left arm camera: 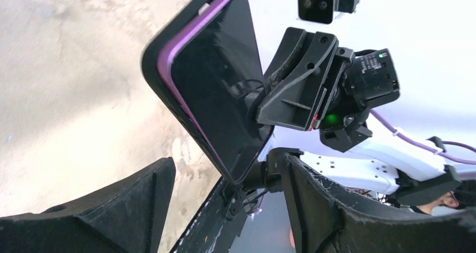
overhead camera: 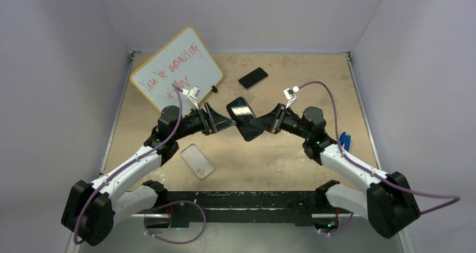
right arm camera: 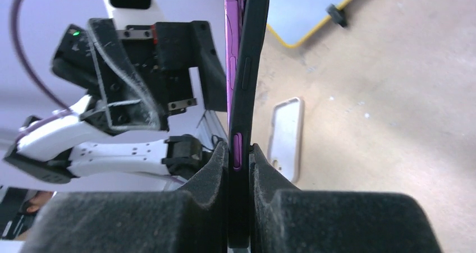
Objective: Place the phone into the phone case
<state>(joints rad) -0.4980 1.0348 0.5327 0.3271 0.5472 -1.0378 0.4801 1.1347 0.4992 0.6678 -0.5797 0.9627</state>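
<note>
The right gripper (overhead camera: 257,122) is clamped on the phone (overhead camera: 244,118); the left gripper (left arm camera: 224,169), its fingers apart, is just beside it.

The right claw (overhead camera: 257,123) pinches the right edge of a glossy black rectangular phone (overhead camera: 242,117). The left claw (overhead camera: 222,120) gapes wide just beside that phone's left edge. A translucent whitish rectangular case (overhead camera: 197,161) lies flat on the tan tabletop (overhead camera: 292,157), on the left claw's near side.
</note>
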